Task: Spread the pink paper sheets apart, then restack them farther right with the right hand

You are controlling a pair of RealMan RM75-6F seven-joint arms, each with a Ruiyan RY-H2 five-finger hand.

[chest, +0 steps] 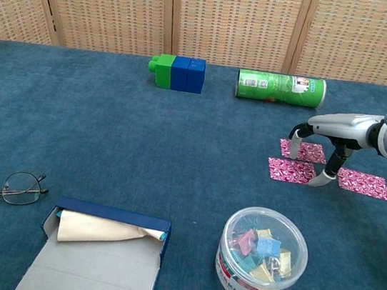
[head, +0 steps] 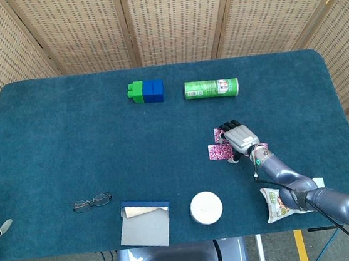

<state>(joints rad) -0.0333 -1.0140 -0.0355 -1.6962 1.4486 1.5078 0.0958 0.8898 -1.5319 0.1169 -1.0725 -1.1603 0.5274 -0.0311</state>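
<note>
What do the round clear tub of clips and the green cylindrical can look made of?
The round clear tub looks like transparent glossy plastic: coloured clips show through its wall. The green cylindrical can could be metal or coated cardboard: smooth printed surface, undecidable from here.

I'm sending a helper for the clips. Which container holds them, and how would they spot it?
On the blue table, look along the near edge, right of the open box. The clips are in the round clear tub; it is the only see-through thing there, full of coloured clips.
</note>
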